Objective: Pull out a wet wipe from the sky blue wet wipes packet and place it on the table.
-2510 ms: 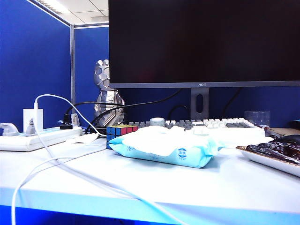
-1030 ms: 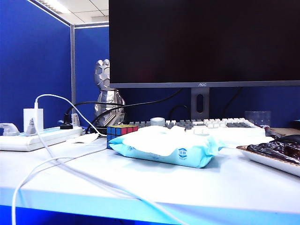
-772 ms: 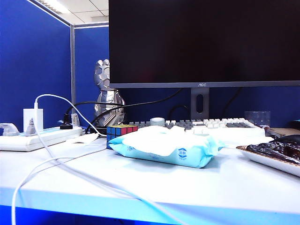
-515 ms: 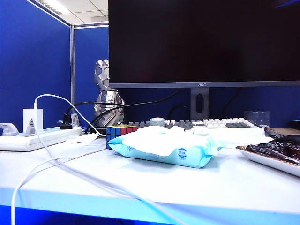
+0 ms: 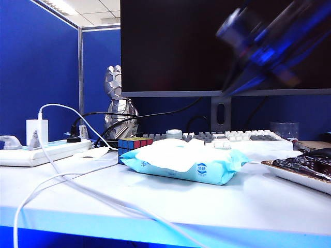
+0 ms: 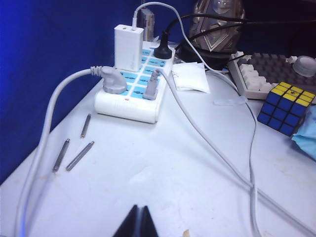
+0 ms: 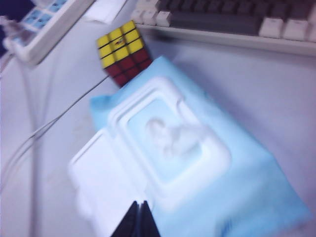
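Fingers: both grippers' are pressing together, pinching nothing.
Right gripper (image 7: 139, 217): hanging over packet (image 7: 197, 163), wipe (image 7: 170, 136) bunching in opening.
Left gripper (image 6: 138, 222): hovering above table (image 6: 163, 173).
Cube (image 7: 122, 52): sitting at packet's 11 o'clock.

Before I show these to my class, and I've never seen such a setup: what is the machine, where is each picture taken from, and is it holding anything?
It is a robot with two arms, each ending in a two-finger gripper. One picture is from a fixed camera at table height; the other two come from cameras on each wrist, looking down past the fingers.

In the fixed view, the blurred dark shape at upper right is the right arm moving in. Its right gripper is shut and empty, above the wet wipes packet, whose white flap is folded open with a wet wipe poking out of the opening. The left gripper is also shut and holds nothing, over a bare part of the table.

Also on the table: a puzzle cube, a power strip, a keyboard and a monitor.
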`<action>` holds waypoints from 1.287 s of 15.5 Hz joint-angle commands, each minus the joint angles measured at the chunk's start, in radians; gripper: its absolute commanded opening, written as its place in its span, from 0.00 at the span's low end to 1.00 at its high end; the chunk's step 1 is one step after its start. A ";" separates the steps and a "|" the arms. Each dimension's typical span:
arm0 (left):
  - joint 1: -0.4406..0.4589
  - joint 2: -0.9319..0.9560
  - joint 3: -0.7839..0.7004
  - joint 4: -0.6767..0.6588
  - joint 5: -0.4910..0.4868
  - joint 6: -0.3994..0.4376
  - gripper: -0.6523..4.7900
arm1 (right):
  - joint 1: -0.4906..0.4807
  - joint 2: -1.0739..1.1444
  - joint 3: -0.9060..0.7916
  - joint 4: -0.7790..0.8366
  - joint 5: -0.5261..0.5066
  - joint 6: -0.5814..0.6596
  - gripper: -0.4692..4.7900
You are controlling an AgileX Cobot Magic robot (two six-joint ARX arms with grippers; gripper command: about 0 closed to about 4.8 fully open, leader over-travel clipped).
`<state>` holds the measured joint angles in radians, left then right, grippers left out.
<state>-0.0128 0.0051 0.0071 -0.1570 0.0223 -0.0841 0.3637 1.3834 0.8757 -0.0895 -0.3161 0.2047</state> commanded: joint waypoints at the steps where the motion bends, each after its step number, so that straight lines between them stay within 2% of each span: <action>1: 0.002 -0.003 -0.002 -0.009 0.000 -0.002 0.12 | 0.001 0.123 0.061 0.047 0.000 -0.009 0.08; 2: 0.002 -0.003 -0.002 -0.009 0.000 -0.002 0.12 | 0.001 0.163 0.082 0.047 -0.001 -0.019 0.08; 3: 0.002 -0.003 -0.002 -0.009 0.000 -0.002 0.12 | 0.001 0.202 0.108 0.047 -0.001 -0.024 0.17; 4: 0.002 -0.003 -0.002 -0.009 0.000 -0.002 0.12 | 0.002 0.240 0.139 0.049 -0.014 -0.023 0.38; 5: 0.002 -0.003 -0.002 -0.009 0.000 -0.002 0.12 | 0.002 0.264 0.161 0.049 -0.041 -0.021 0.41; 8: 0.002 -0.003 -0.002 -0.009 0.000 -0.002 0.12 | 0.014 0.303 0.208 0.048 -0.069 -0.013 0.42; 10: 0.002 -0.003 -0.002 -0.009 0.000 -0.002 0.12 | 0.027 0.312 0.225 0.039 -0.071 -0.013 0.52; 17: 0.002 -0.003 -0.002 -0.009 0.000 -0.002 0.12 | 0.034 0.345 0.225 0.025 0.003 -0.006 0.52; 20: 0.002 -0.003 -0.002 -0.009 0.000 -0.002 0.12 | 0.039 0.384 0.227 0.019 0.003 -0.005 0.52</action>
<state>-0.0128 0.0051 0.0071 -0.1570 0.0223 -0.0841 0.3977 1.7618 1.0969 -0.0776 -0.3138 0.1951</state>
